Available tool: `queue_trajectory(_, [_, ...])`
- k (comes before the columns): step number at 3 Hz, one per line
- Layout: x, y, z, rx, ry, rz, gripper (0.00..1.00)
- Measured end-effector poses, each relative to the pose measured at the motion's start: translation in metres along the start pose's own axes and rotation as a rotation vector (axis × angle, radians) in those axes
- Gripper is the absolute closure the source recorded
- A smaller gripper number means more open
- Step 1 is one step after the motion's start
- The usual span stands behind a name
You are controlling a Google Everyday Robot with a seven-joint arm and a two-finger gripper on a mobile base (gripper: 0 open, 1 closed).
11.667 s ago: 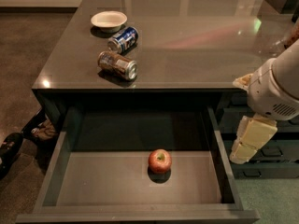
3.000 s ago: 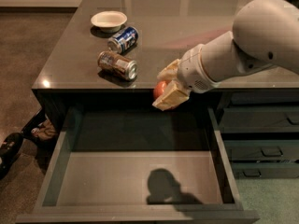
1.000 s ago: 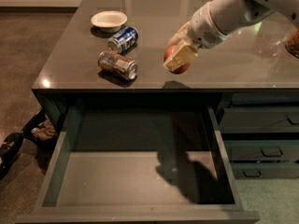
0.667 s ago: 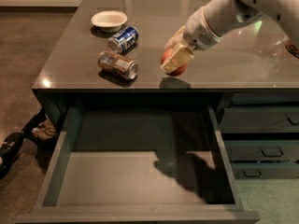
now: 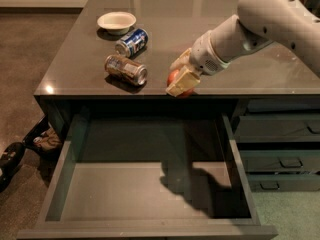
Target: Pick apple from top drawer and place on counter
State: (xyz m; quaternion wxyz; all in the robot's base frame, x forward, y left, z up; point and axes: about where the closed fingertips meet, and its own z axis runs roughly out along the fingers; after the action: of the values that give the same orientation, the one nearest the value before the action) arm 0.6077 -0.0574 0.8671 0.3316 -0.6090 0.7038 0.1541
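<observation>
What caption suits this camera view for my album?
Gripper holds the apple at the front of the counter, with the drawer open below.

White bowl point(image 5: 116, 21), blue can point(image 5: 132, 42) lying near it, silver can point(image 5: 126, 69) on its side, shoes point(image 5: 12, 156) on floor

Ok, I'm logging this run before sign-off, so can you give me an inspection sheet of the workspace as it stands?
Surface: counter, dark grey, glossy.
Job's things: apple held at the counter's front edge; top drawer pulled open, nothing in it.
Clutter: white bowl, blue can and silver can, both cans on their sides, on the counter's left part.
Grippers: pincer shut on the apple, at the counter's front edge.
Cables: nothing seen.
Surroundings: shoes on the floor at left; lower drawers at right, closed.
</observation>
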Motion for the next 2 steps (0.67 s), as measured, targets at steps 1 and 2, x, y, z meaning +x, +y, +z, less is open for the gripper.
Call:
queue_trajectory(1, [0.0000, 0.0000, 0.0000, 0.000, 0.000, 0.000, 1.00])
queue_trajectory(2, [-0.0019, -0.0005, -0.0021, 0.000, 0.000, 0.000, 1.00])
